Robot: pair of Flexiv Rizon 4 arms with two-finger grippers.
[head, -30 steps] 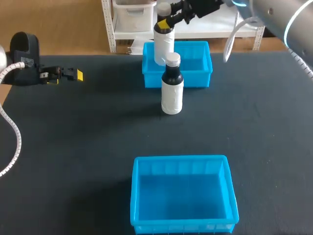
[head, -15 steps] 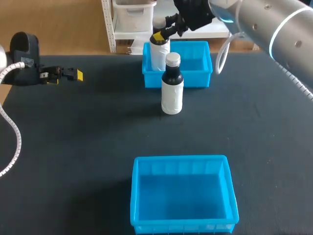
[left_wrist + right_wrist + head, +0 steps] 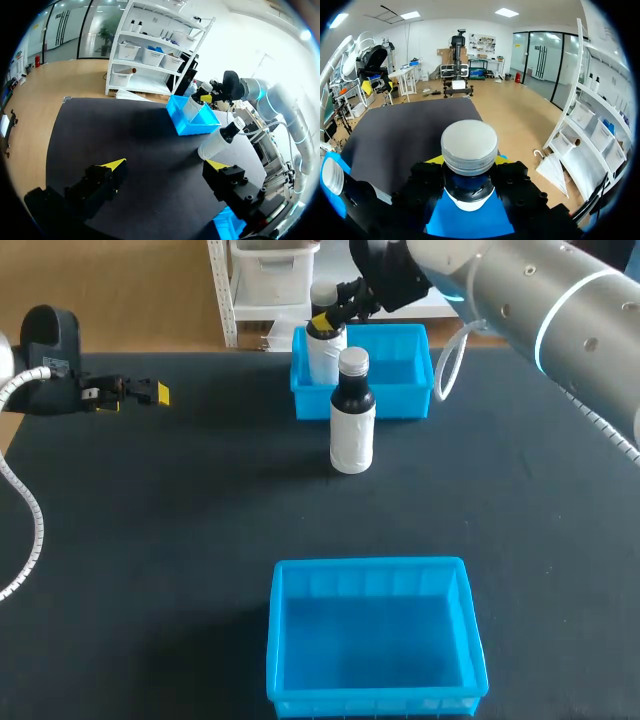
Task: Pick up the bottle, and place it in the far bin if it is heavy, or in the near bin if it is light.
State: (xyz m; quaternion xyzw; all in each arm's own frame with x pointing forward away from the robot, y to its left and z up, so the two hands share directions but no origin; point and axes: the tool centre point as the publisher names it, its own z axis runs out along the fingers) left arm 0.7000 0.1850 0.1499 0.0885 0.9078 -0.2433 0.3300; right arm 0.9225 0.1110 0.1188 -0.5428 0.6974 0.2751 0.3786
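Bottle (image 3: 325, 348): upright in the left end of far bin (image 3: 410, 398), by the table's far edge, neck clamped in right gripper (image 3: 330, 318). Handling, as judged: seat the base flat before parting the fingers, then rise straight, clear of second bottle (image 3: 352, 420) standing just before the bin. Left gripper (image 3: 150, 392): agape, empty, at the table's left edge.

Bottle (image 3: 352, 420) stands between far bin (image 3: 402, 403) and near bin (image 3: 372, 566).

Our right gripper (image 3: 468, 172) clamps the neck of a grey-capped bottle (image 3: 469, 145) from both sides; we see the blue bin (image 3: 470, 220) directly beneath it, the black table (image 3: 405, 125) beyond.
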